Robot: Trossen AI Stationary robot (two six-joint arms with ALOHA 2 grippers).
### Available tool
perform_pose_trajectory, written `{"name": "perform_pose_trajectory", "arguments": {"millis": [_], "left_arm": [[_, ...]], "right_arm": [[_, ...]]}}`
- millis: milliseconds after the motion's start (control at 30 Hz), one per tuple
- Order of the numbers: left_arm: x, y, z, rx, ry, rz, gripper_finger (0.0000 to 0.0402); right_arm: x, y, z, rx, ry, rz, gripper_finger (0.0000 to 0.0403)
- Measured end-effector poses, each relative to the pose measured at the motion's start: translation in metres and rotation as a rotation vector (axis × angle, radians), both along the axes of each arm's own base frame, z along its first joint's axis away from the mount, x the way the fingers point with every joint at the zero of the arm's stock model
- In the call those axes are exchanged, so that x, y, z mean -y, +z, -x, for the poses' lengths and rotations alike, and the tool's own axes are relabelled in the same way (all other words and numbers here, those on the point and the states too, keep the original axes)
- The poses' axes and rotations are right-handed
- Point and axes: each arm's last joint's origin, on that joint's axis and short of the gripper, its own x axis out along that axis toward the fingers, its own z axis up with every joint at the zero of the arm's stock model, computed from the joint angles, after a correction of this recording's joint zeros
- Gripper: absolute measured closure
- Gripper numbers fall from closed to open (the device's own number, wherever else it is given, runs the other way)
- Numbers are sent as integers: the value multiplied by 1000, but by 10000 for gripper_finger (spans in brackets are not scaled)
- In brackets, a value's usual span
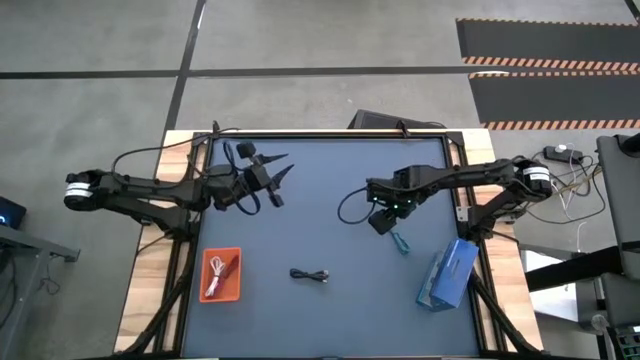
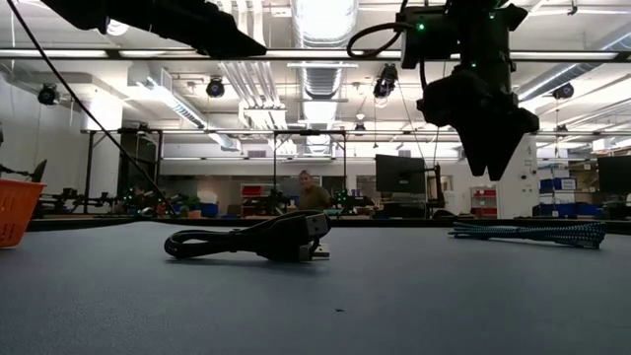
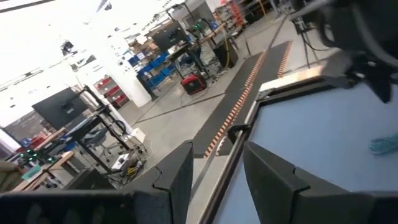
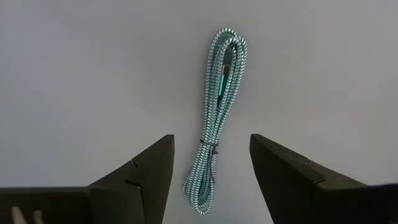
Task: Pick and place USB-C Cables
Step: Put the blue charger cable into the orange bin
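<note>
The teal-blue cable (image 4: 216,109) lies bundled flat on the dark table mat, right of centre (image 1: 400,243) (image 2: 532,233). My right gripper (image 4: 211,171) hovers above it, pointing down and open, one finger on either side of the bundle's end without touching (image 1: 384,222) (image 2: 490,163). The black cable (image 1: 310,275) (image 2: 256,242) lies coiled near the table's near edge. The orange tray (image 1: 236,290) sits near-left with a white cable (image 1: 214,282) and a pink cable (image 1: 221,263) in it. My left gripper (image 1: 280,180) (image 3: 214,171) is open, raised over the far-left part.
A flat blue box (image 1: 448,272) lies at the table's near-right, close to the teal cable. The orange tray's wall (image 2: 15,212) shows at the low view's left edge. Thick black arm wiring (image 1: 350,205) loops beside the right arm. A person (image 2: 311,190) sits far behind the table.
</note>
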Motion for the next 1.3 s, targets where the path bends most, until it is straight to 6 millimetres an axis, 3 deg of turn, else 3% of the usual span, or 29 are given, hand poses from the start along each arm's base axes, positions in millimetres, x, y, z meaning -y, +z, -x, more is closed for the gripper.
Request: {"name": "perform_pose_trajectory", "arguments": {"millis": [567, 833, 1133, 1300], "left_arm": [[-2, 0, 0, 42, 8, 47, 276], [0, -1, -1, 149, -5, 222, 276], [15, 0, -3, 261, -139, 433, 276], [27, 8, -4, 286, -216, 464, 276]], "right_arm": [[-3, -19, 3, 19, 25, -21, 202], [-13, -24, 0, 68, 70, -13, 202], [-17, -50, -5, 20, 106, 22, 202], [-16, -71, -10, -52, 130, 60, 203]]}}
